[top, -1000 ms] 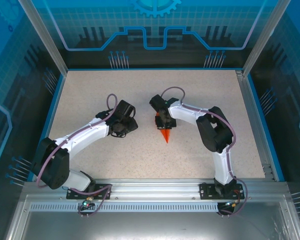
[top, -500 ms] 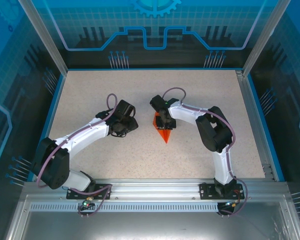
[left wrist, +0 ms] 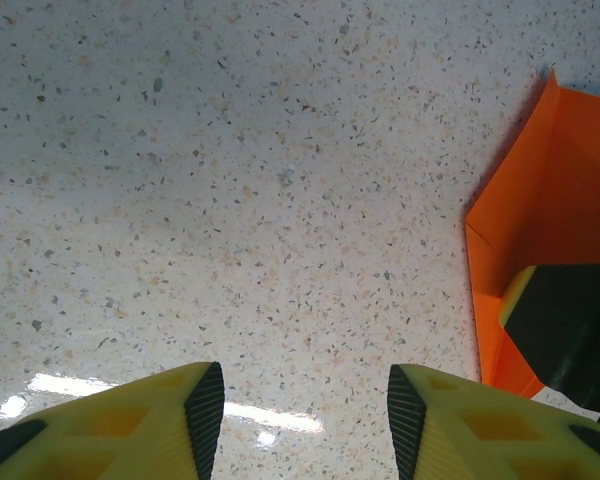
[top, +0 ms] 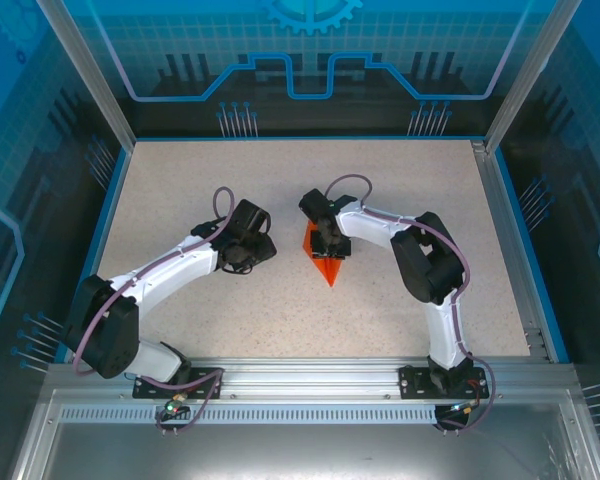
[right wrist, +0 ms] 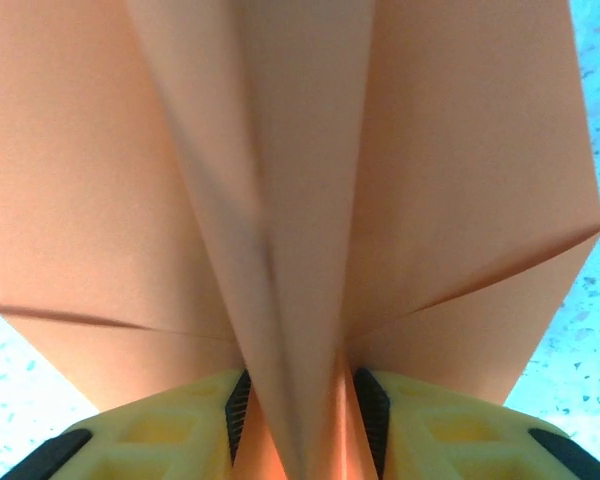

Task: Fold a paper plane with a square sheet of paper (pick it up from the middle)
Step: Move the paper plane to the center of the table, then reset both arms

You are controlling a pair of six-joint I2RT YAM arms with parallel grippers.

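Fingers point(right wrist: 150, 440) straddle paper plane point(right wrist: 280, 200); far end cropped.

Left arm point(top: 165, 272): stretched low from its base, forearm slanting inward toward the other arm.
Left gripper point(left wrist: 306, 402): pointed down, its 2 yellow jaws parted with an open gap between the pads.
Right arm point(top: 432, 268): elbow raised and bent, forearm reaching inward.
Right gripper point(right wrist: 300, 412): pointed down, 2 fingers point(right wrist: 430, 440) flanking the centre fold of the paper plane point(right wrist: 280, 180); whether the pads press it is unclear.
Spacing: the 2 grippers are near each other, not touching.
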